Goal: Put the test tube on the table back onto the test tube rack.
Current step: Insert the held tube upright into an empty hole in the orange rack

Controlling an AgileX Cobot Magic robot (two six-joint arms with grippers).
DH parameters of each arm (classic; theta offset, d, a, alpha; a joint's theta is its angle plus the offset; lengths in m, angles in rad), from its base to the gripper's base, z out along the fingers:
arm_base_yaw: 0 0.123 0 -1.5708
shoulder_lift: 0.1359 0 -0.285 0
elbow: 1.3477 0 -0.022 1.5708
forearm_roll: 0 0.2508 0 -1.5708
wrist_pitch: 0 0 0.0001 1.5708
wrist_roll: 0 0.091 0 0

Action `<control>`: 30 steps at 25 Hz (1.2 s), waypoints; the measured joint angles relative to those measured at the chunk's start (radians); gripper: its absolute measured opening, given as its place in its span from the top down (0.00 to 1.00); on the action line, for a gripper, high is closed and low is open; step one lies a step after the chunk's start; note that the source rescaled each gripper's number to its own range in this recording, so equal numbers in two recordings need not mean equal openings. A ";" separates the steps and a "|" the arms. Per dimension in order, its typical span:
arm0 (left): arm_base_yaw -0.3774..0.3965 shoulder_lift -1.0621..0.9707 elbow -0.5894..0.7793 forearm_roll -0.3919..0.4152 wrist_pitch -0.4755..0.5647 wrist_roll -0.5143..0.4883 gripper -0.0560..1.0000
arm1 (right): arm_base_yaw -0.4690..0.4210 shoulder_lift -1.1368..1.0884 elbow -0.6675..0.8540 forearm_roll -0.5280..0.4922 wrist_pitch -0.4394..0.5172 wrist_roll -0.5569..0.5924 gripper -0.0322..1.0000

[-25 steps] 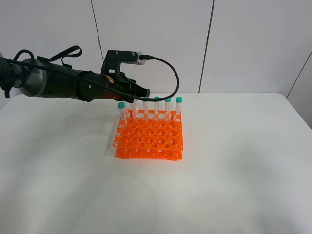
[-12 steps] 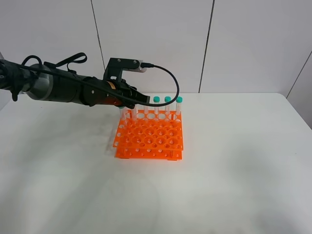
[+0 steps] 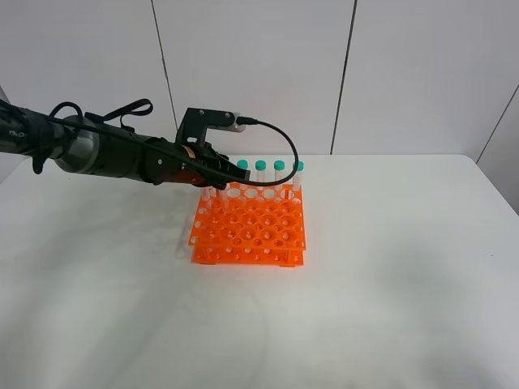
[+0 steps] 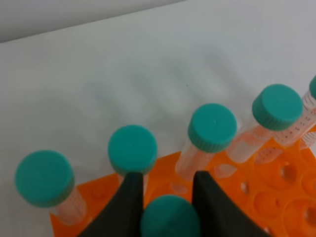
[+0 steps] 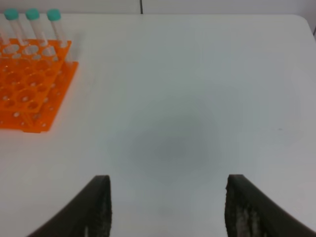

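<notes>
Pinching the round teal-capped test tube, the left hand overhangs the perforated orange test tube rack.

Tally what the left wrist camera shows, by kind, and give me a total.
Bright orange plastic test tube rack: 1
Clear plastic test tubes with teal screw caps, standing in the rack: 5
Identical teal-capped test tube between the left gripper's fingers: 1
Total: 7. The frame edge cuts the fifth cap, so more may stand beyond.

The test tube body is hidden between black fingers.
</notes>
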 joint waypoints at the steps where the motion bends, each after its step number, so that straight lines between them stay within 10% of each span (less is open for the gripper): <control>1: 0.000 0.000 0.000 0.000 0.000 0.000 0.95 | 0.000 0.000 0.000 0.000 0.000 0.000 0.53; 30: 0.000 0.007 0.000 0.001 0.000 -0.051 0.95 | 0.000 0.000 0.000 0.006 0.000 0.000 0.53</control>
